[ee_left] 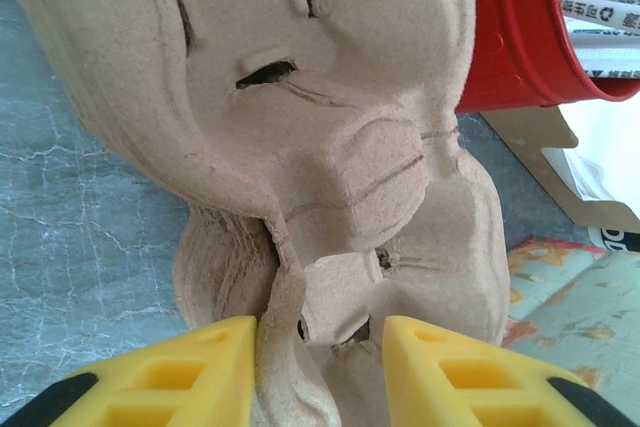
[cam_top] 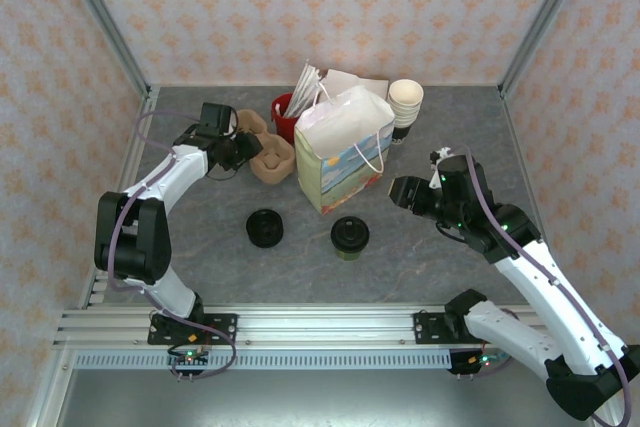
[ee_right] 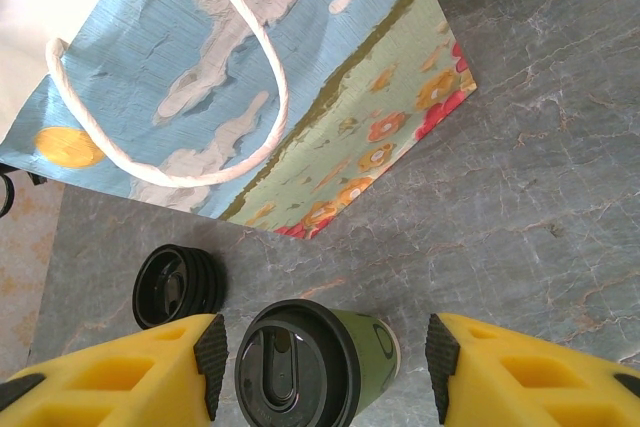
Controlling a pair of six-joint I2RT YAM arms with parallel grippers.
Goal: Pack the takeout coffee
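Note:
The takeout coffee (cam_top: 350, 237), a small green-sided cup with a black lid, stands upright on the table in front of the paper bag (cam_top: 340, 152). In the right wrist view the coffee (ee_right: 310, 367) sits between my right gripper's (ee_right: 325, 362) open fingers, with a gap on each side. From above, that gripper (cam_top: 395, 192) hangs to the right of the cup. My left gripper (cam_top: 243, 147) is at the brown pulp cup carrier (cam_top: 268, 155). Up close, its yellow fingers (ee_left: 205, 372) are closing on a ridge of the carrier (ee_left: 330, 147).
A low stack of black lids (cam_top: 265, 228) lies left of the coffee. Behind the bag stand a red cup with straws (cam_top: 285, 117) and a stack of cream paper cups (cam_top: 405, 102). Patterned walls enclose the table on three sides.

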